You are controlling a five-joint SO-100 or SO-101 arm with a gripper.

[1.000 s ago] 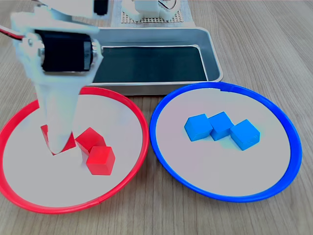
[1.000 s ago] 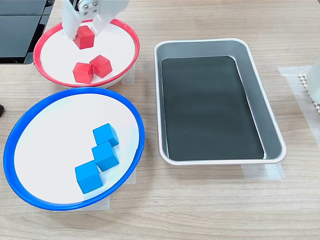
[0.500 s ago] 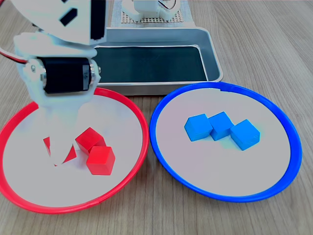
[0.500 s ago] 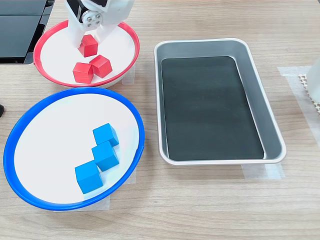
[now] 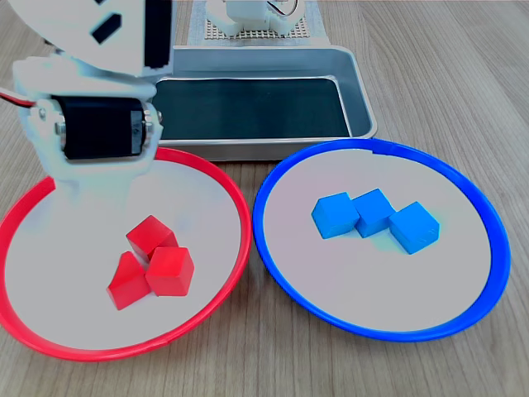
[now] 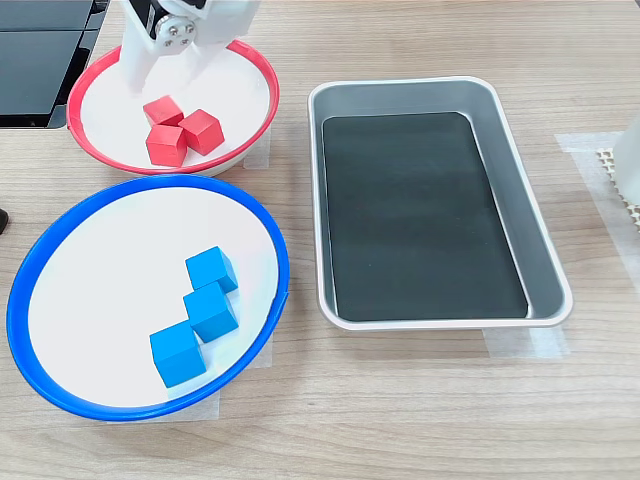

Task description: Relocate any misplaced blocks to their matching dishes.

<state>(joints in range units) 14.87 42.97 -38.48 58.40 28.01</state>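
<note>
Stood with jaws apart and empty, the claw (image 6: 163, 62) hung just above the far part of the red-rimmed dish (image 6: 262, 70), its white fingers (image 6: 137, 62) straddling nothing. Just below and beside those tips, in the second exterior view, lay three red blocks (image 6: 162, 110) bunched and touching on the pale inside of that dish; seen in the first exterior view as a tight cluster (image 5: 151, 263), one leaning against its neighbours. Well apart from the claw, toward the second exterior view's lower edge, sat the blue-rimmed dish (image 6: 18, 300) with three blue blocks (image 6: 211, 310) in a loose row. Beyond both, off to the second exterior view's right, the grey tray (image 6: 545, 255) showed only its dark bottom. Judged from this: nothing left misplaced, so the step in hand looked like a clean withdrawal. Best done by lifting straight up first, jaws kept spread, clearing the leaning block and the dish rim before swinging away, slowly enough not to nudge the cluster.
</note>
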